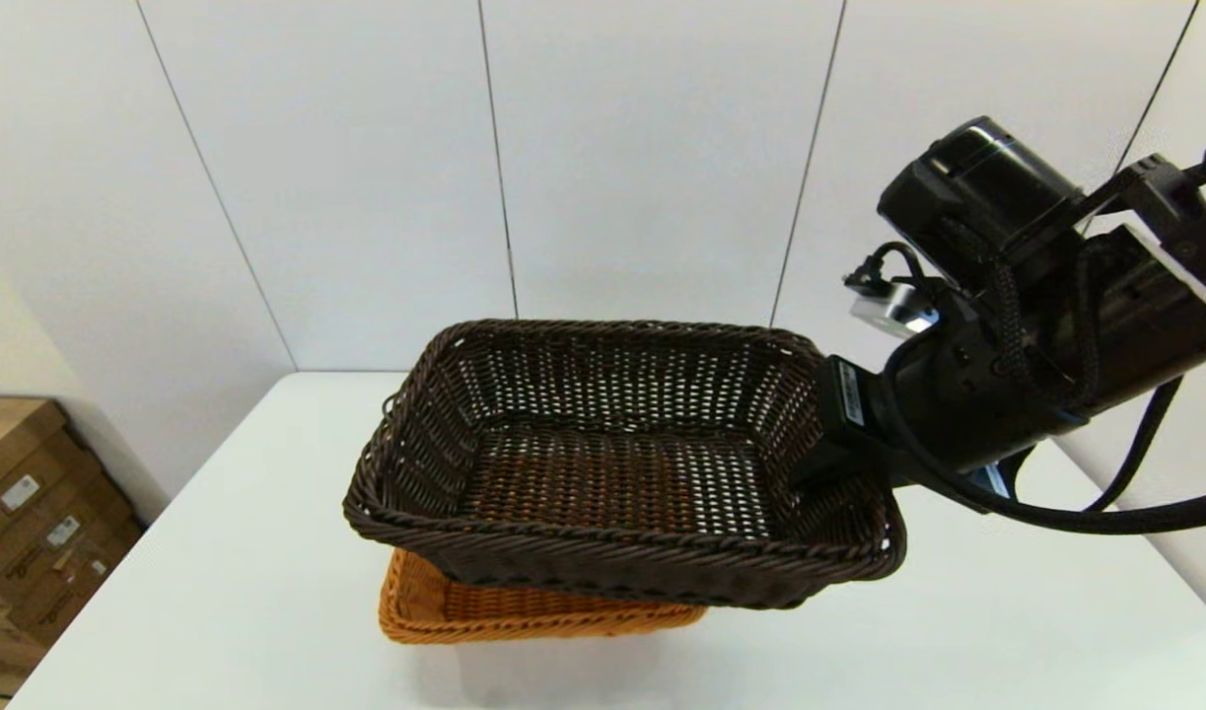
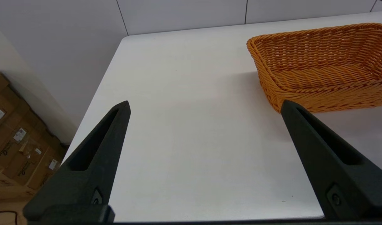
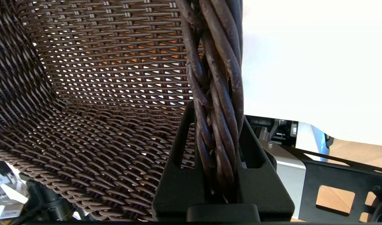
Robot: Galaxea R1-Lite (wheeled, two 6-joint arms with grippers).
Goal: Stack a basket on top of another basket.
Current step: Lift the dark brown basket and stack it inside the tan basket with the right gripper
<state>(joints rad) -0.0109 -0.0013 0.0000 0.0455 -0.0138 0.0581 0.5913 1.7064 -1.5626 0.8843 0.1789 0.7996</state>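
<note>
While right claw (image 3: 217, 137) pinches dark basket (image 1: 603, 463) rim aloft over orange basket (image 2: 319, 68), only left wrist view shows left claw (image 2: 205, 107) wide open, empty, above white table (image 2: 184, 131); cardboard boxes (image 1: 31, 532) beyond left edge.

Brown cardboard boxes (image 1: 31, 532) bearing white labels are sitting stacked below the white table (image 1: 218, 552), off its left edge.

No legible text on anything

R gripper (image 1: 821, 456) holds dark basket (image 1: 603, 463) above orange basket (image 1: 435, 606).
</note>
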